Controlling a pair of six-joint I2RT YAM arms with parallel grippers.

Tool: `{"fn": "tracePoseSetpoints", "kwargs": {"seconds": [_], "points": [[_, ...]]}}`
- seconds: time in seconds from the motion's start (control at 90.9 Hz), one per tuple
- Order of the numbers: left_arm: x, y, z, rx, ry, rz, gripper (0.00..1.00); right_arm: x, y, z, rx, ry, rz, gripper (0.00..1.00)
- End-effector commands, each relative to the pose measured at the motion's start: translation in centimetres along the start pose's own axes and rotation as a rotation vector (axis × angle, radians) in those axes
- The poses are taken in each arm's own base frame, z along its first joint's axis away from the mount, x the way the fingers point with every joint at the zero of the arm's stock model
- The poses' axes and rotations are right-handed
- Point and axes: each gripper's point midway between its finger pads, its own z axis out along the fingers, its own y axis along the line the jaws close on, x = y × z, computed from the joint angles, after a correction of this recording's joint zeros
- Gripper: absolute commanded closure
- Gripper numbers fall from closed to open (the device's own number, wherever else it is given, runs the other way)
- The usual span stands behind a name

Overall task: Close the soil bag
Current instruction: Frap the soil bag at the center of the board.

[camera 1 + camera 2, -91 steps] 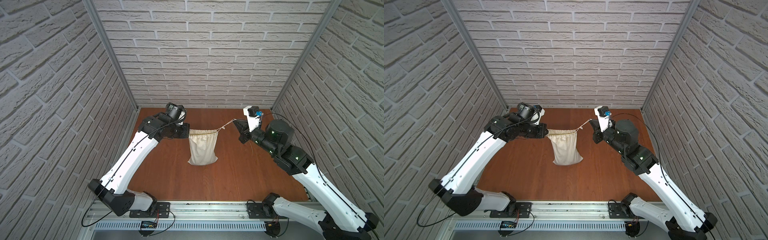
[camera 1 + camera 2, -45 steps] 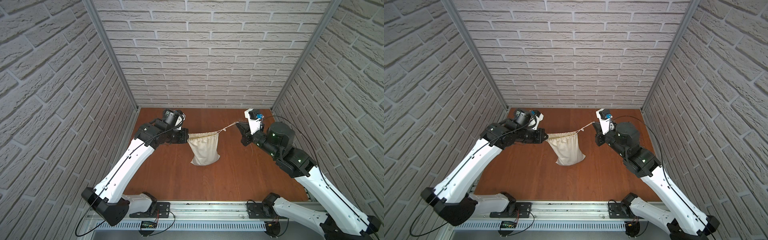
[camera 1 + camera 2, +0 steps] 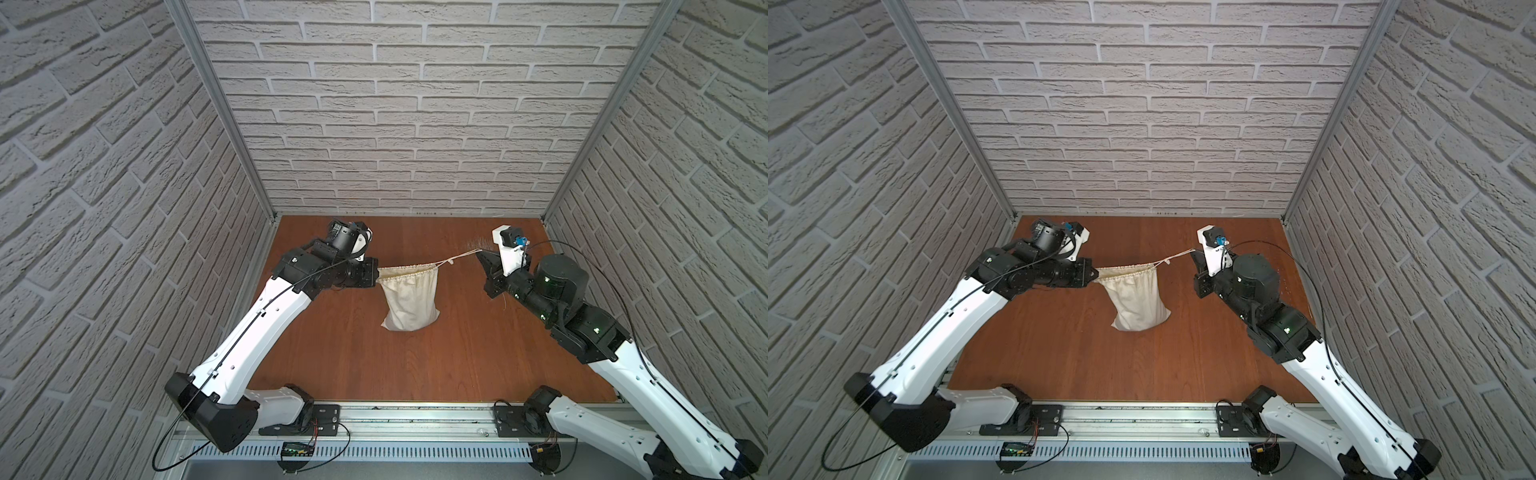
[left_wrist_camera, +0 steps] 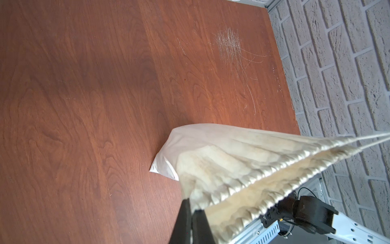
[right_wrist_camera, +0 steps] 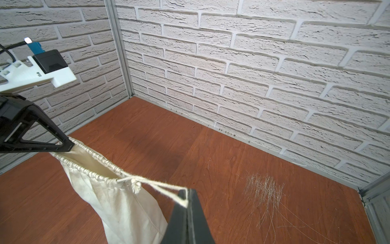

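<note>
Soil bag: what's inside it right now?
Through the half-open mouth of the soil bag, the right wrist view shows only pale inner cloth near the rim. Anything deeper is hidden by the fabric.

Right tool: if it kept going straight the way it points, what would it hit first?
The right tool, pinching the cord, would likely pass beside the soil bag and meet the tabletop near the back wall, or the wall itself; depth is unclear.

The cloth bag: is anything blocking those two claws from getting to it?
Nothing visible is in the way. The left gripper is clamped on the rim of the soil bag, and the right gripper is clamped on its cord, which runs taut above the table.
</note>
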Motion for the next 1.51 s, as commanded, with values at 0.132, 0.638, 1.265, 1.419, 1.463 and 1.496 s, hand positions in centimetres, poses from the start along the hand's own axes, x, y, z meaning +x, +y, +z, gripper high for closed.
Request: {"fn": "tracePoseSetpoints", "kwargs": {"seconds": [0.132,0.638,1.265,1.419,1.463,1.496], "points": [[-0.5,1.3,-0.1,-0.035,-0.051,0.022,1.0,-3.1,-2.0,-0.1,0.065,-0.073,0.111,0.97],[-2.0,0.1,1.0,0.03,-0.099,0.09,1.0,-3.5,-1.6,-0.2,0.007,-0.027,0.189,0.97],[-2.9,-2.7,-3.2,0.151,-0.287,0.231,0.02,-4.9,1.3,-1.4,-0.167,-0.037,0.166,0.97],[-2.8,-4.6,-2.0,0.17,-0.292,0.312,0.02,-5.5,1.8,-1.3,-0.193,-0.045,0.151,0.97],[-2.9,-5.2,-1.9,0.163,-0.298,0.34,0.02,-5.6,2.0,-1.2,-0.203,-0.041,0.146,0.97],[-3.0,-5.6,-1.7,0.157,-0.301,0.357,0.02,-5.8,2.1,-1.2,-0.209,-0.039,0.14,0.97]]}}
